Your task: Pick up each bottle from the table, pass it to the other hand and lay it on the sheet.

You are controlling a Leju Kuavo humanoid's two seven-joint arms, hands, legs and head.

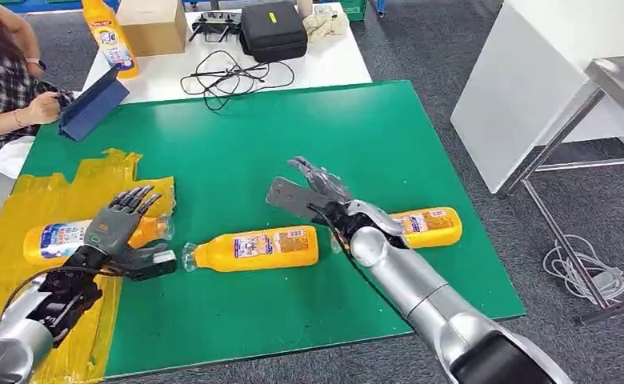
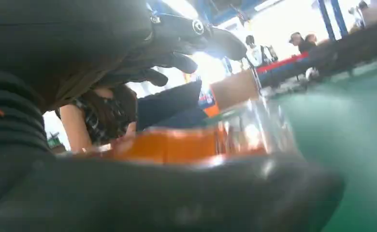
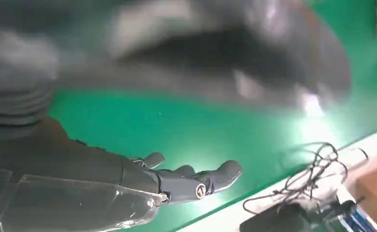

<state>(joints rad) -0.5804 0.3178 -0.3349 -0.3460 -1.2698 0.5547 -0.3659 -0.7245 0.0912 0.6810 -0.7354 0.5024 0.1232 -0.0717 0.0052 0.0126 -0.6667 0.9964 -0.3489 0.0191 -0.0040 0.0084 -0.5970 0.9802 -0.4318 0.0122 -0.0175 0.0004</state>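
Lying crosswise, mid bottle [image 1: 254, 248] between left hand [image 1: 121, 228] and right hand [image 1: 325, 192]; cap nearer left; both hands' fingers released.

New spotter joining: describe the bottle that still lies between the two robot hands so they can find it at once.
Start at the green mat, near its middle. The middle bottle lies on its side on bare green, clear cap toward the yellow sheet. Unlike its neighbours, nothing covers it.
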